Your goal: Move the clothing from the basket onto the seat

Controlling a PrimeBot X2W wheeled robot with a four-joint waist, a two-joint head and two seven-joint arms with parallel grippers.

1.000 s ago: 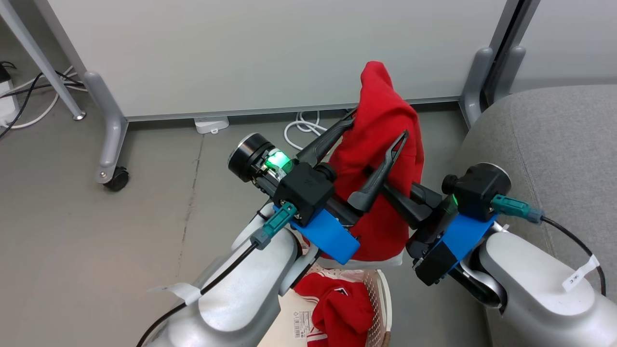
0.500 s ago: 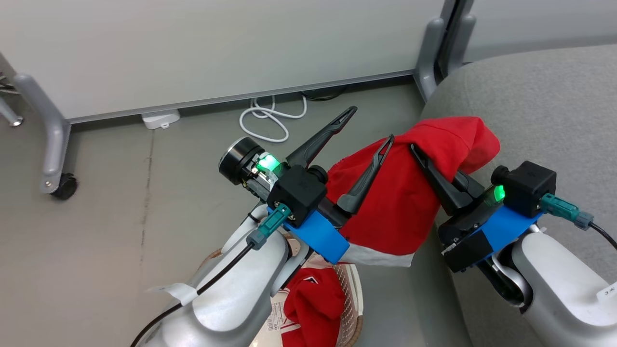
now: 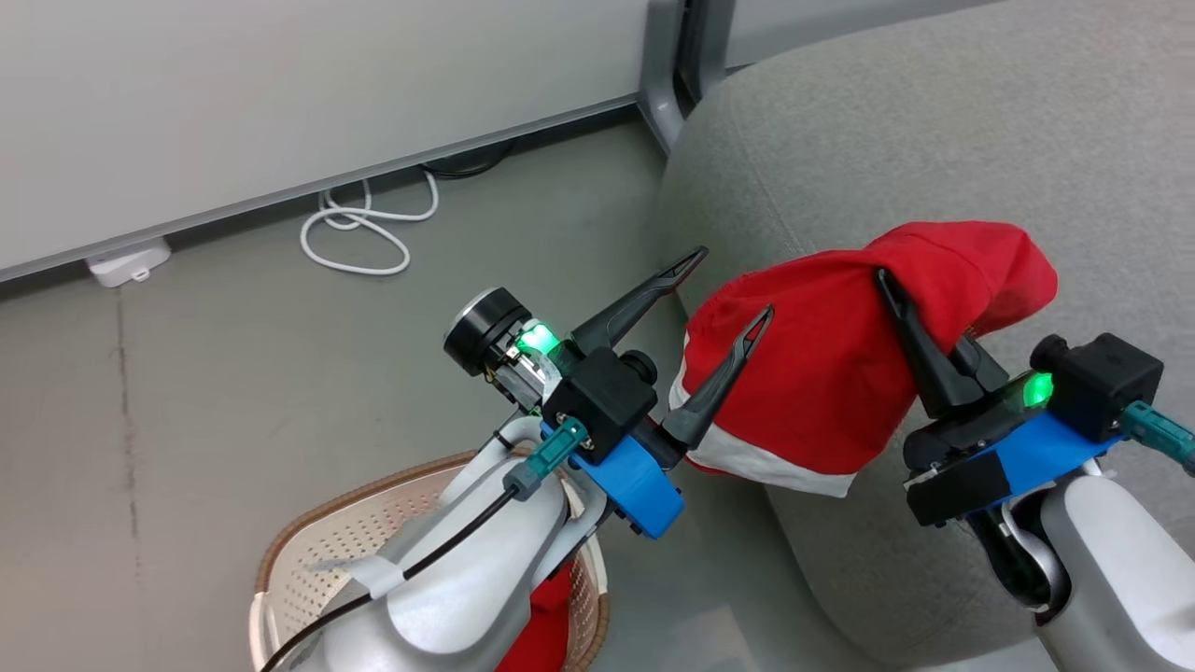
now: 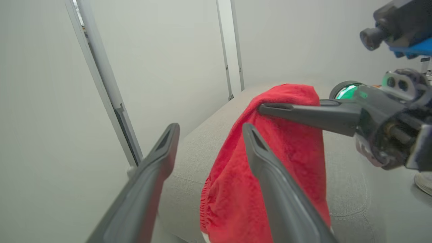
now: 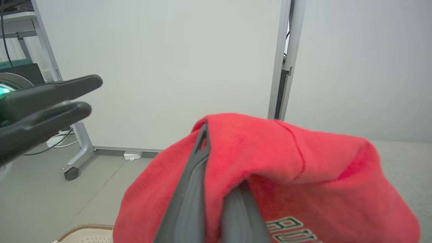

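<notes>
Grey floor (image 3: 233, 373), white partition (image 3: 280, 93). Head view: the right gripper (image 3: 896, 299), pinched shut on a red garment (image 3: 822, 373), holds it draped over the seat (image 3: 934, 140) edge. The left gripper (image 3: 734, 282) is spread wide and empty. A second garment (image 3: 546, 616) lies in the basket (image 3: 308, 551). Left wrist: fingers apart beside the cloth. Right wrist: fingers buried in a fold. It looks soft, light and limp, so grip a bunched fold.

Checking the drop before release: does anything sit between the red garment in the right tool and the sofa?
Nothing visible does. The red garment, clamped in the right tool, hangs over the sofa edge. The open left tool is beside it, not beneath.
</notes>
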